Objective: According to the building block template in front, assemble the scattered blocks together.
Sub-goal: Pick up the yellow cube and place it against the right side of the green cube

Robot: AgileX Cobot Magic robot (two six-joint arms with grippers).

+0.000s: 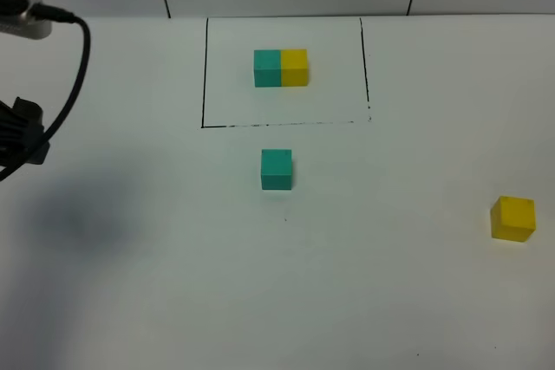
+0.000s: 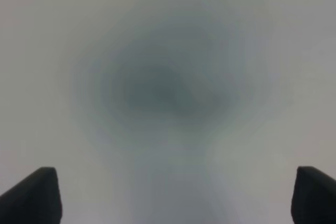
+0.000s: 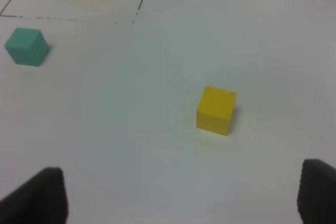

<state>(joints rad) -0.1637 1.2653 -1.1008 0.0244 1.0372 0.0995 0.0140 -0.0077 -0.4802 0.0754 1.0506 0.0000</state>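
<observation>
Since nothing is gripped, the jaws of the left gripper [image 2: 173, 195] and right gripper [image 3: 184, 192] are held wide for a grasp; the teal block [image 1: 277, 168] is seen near the template [image 1: 281, 68], the yellow block [image 1: 512, 218] well apart on the desk [image 1: 173, 292].

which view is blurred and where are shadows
Left wrist view: wholly blurred, a dark smudge beyond the black left gripper. Exterior high view: sharp, soft grey shadow on the white table at left. Right wrist view: slightly soft, small yellow cube clear.

I see left gripper [image 2: 173, 198] fingertips [image 2: 34, 195] spread wide in the frame's lower corners; blurred grey shadow [image 2: 163, 90] mid-frame.
</observation>
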